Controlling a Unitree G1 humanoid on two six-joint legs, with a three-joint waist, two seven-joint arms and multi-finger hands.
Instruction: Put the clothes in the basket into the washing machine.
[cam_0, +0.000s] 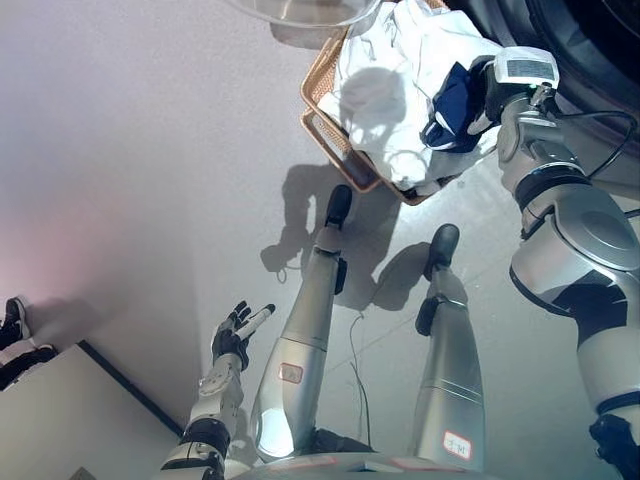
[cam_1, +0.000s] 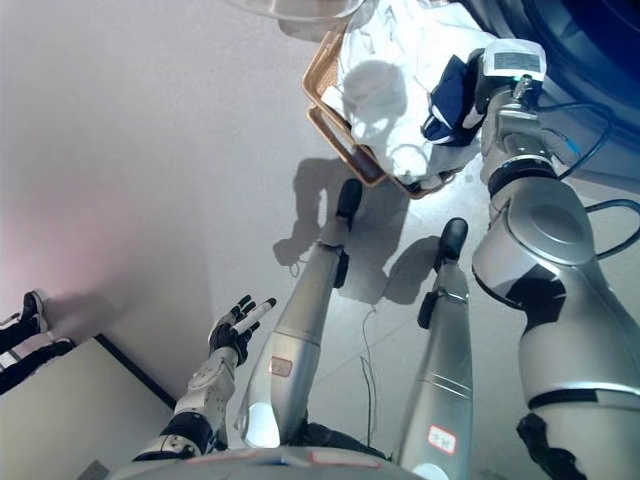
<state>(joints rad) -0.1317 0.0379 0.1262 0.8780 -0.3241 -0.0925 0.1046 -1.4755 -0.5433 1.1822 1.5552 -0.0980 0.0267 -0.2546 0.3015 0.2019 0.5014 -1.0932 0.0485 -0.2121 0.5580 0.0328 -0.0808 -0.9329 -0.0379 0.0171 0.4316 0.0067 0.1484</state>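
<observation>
A wicker basket (cam_0: 327, 133) stands on the floor at the top, heaped with white clothes (cam_0: 385, 95). A dark blue garment (cam_0: 453, 103) lies bunched on the heap's right side. My right hand (cam_0: 487, 97) reaches in from the right and its fingers are open against that blue garment. The washing machine's dark round opening (cam_0: 565, 30) curves across the top right corner, and part of its clear door (cam_0: 300, 10) shows at the top edge. My left hand (cam_0: 238, 330) hangs low at the lower left, open, fingers spread, holding nothing.
A person's dark shoes (cam_0: 14, 328) show at the left edge. A pale flat panel with a dark edge (cam_0: 70, 420) fills the lower left corner. Grey floor (cam_0: 150, 150) lies to the left of the basket.
</observation>
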